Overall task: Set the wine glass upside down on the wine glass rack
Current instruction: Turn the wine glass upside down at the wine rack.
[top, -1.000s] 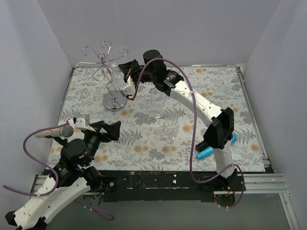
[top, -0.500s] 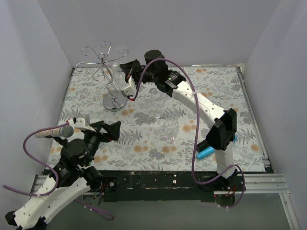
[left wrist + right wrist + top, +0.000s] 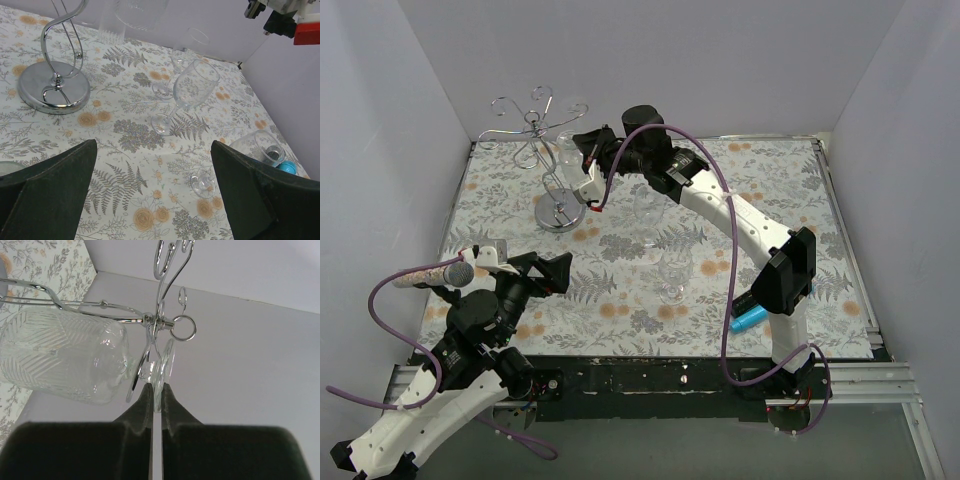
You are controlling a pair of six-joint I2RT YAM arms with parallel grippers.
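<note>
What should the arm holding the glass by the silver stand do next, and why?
Probably ease the wine glass until its foot sits on a curled arm of the rack, and only then let go. The right claw is shut on the foot, with the bowl beside the rack's stem. I cannot tell whether any wire carries it yet.

1. No text, brand, number or sign can be read in any view;
2. the table's cloth [image 3: 620, 290] carries only printed leaves and flowers;
3. the red patch [image 3: 307, 34] shows no legible marking.
</note>
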